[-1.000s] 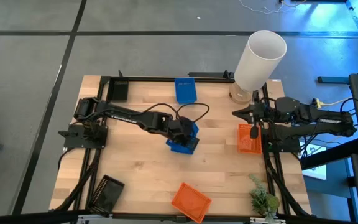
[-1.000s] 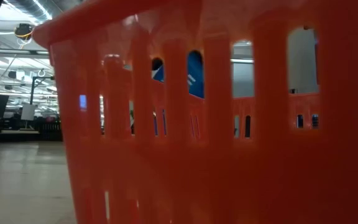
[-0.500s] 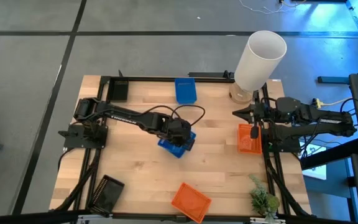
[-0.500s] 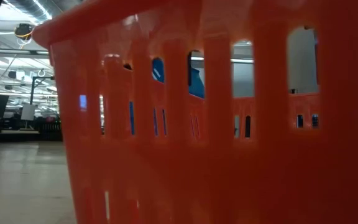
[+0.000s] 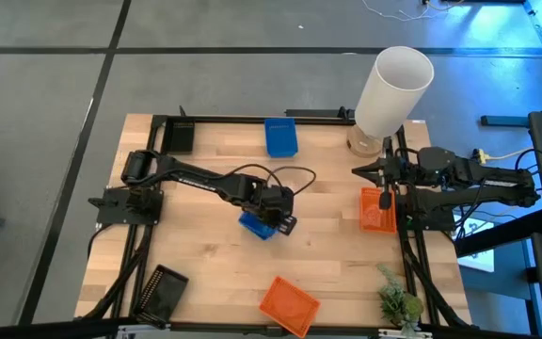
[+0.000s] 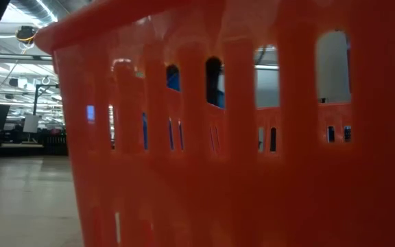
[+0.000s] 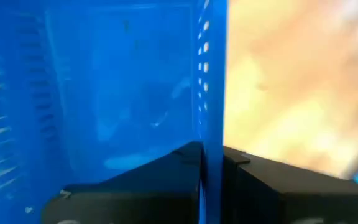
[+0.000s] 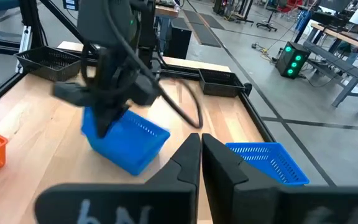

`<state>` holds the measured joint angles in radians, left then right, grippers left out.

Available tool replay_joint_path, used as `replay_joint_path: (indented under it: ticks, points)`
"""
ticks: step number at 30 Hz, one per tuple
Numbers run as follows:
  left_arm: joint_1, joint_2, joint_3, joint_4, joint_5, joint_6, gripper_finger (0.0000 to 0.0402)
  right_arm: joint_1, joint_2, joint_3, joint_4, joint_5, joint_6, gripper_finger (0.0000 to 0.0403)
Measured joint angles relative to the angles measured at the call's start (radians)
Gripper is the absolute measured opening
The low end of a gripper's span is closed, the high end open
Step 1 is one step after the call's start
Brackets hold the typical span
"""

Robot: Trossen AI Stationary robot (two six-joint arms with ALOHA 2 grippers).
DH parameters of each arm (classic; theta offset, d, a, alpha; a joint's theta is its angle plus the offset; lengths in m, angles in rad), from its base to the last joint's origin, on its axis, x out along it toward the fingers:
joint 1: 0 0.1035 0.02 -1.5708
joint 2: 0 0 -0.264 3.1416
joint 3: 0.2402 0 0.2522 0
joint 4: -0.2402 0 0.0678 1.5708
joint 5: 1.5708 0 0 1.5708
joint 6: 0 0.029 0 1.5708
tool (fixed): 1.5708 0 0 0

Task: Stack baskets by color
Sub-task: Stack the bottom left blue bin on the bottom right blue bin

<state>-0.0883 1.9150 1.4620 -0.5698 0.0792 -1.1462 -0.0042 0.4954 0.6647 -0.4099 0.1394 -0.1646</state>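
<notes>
The left gripper (image 5: 273, 218), clamped on the wall of a tilted blue basket (image 5: 255, 224) at mid-table, has the second blue basket (image 5: 280, 137) at the far edge, long axis front-to-back, while the closed right gripper (image 5: 365, 171) waits beside an orange basket (image 5: 376, 211).

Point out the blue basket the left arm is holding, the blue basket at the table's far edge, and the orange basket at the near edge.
held blue basket (image 5: 255, 226), high view, exposed corner beside the left end effector
far blue basket (image 5: 280, 137), high view, its floor
near orange basket (image 5: 288, 305), high view, its floor
</notes>
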Motion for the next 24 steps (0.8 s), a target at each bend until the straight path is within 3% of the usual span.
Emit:
replay_joint_path:
  ticks: [9, 16, 24]
  points:
    - [0.021, 0.024, 0.0, 0.029, 0.1, 0.004, 0.0, 0.0, 0.0, 0.0, 0.0, 0.0, -0.001, 0.0016]
    - [0.03, 0.016, 0.01, 0.019, 0.064, 0.025, 0.0, 0.0, 0.0, 0.0, 0.0, 0.0, -0.001, 0.0016]
    - [0.029, 0.015, 0.147, -0.083, 0.042, 0.097, 0.0, 0.0, 0.0, 0.0, 0.0, 0.0, -0.001, 0.0016]
